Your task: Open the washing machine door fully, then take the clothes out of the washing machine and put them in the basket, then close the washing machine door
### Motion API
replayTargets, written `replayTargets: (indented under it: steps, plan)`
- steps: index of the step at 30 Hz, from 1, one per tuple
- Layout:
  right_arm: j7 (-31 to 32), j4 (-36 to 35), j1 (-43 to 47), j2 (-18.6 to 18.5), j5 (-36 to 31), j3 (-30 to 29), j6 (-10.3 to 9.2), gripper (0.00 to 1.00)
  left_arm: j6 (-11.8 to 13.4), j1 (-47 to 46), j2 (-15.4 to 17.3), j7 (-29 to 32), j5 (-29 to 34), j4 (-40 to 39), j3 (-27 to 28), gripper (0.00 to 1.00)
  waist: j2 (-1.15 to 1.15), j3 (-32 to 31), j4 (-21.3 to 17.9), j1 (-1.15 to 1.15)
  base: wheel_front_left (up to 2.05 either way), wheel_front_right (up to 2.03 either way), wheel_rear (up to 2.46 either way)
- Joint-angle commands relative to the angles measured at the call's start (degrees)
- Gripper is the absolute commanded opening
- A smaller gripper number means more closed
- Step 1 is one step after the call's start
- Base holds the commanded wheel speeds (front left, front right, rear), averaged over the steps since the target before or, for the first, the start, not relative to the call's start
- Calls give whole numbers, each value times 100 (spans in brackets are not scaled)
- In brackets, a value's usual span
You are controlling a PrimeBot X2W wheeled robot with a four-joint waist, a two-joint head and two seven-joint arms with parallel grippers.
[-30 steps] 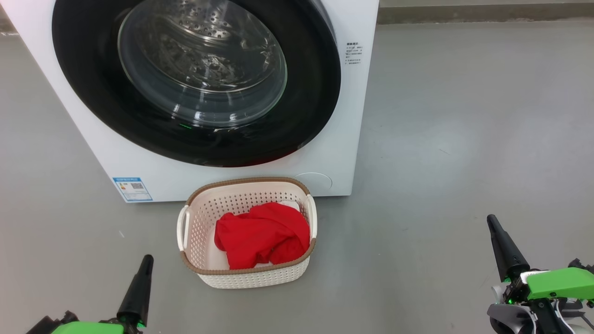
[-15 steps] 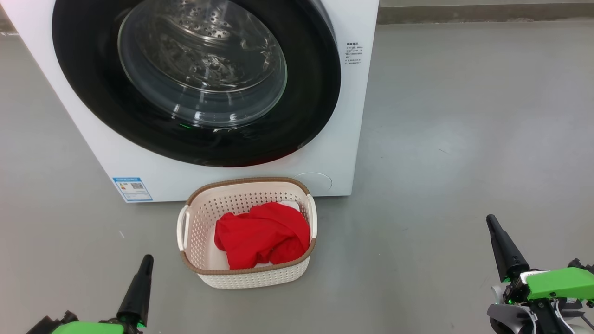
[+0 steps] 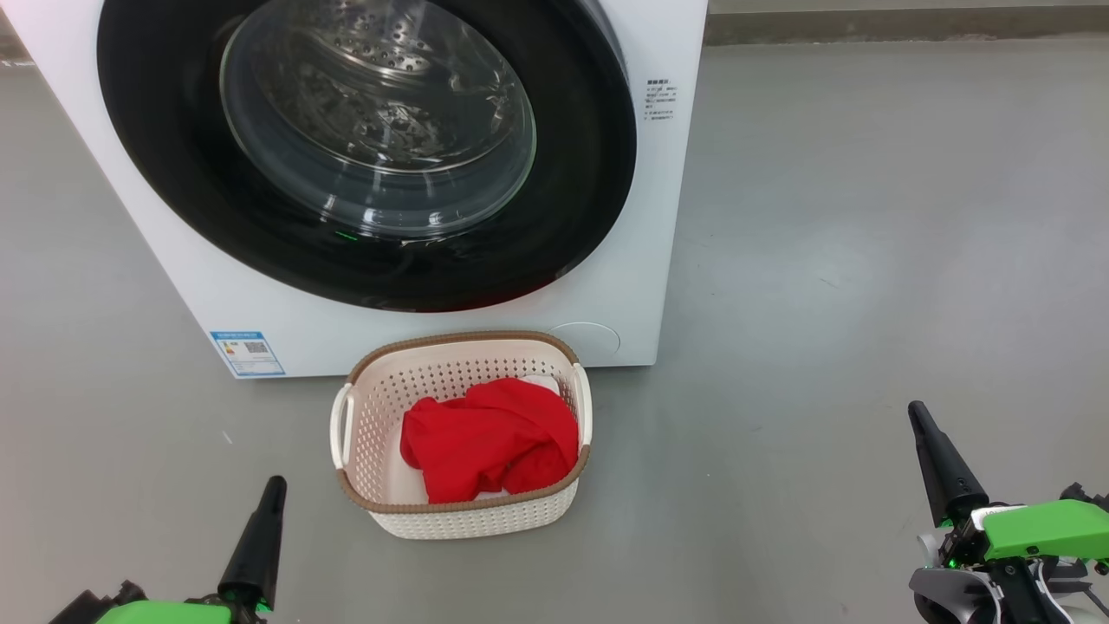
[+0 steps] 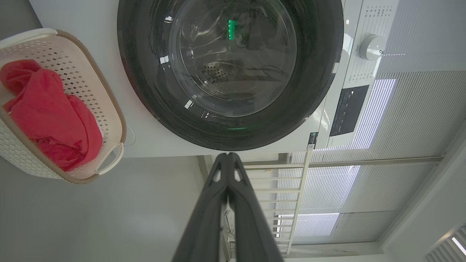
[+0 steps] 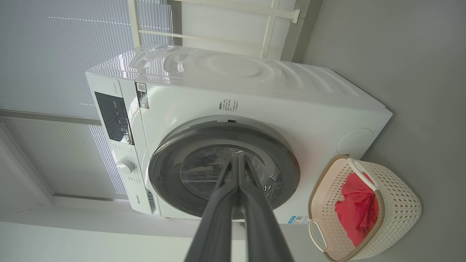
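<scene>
Left gripper is clenched on nothing, its dark fingers pressed together and pointing up from the lower left of the head view; right gripper is likewise clamped empty at the lower right, well apart from the basket; between the two, nearer the left one, the basket stands on the grey floor with the clothes bundled inside, toward its right side; just behind it stands the washing machine, the washing machine door lying flush against its front; the steel drum shows through the glass.
</scene>
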Motion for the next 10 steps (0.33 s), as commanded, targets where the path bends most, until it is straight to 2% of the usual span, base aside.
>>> replayTargets:
  steps: [1, 10]
  plan:
    - [25, -140, -260, -62, 19, 70, 3, 0, -47, -262, 61, 23, -32, -123, 199, 0, 0, 0, 0, 0, 0, 0, 0]
    - [28, -140, -260, -59, 16, 65, 3, 0, -47, -262, 61, 23, -32, -123, 199, 0, 0, 0, 0, 0, 0, 0, 0]
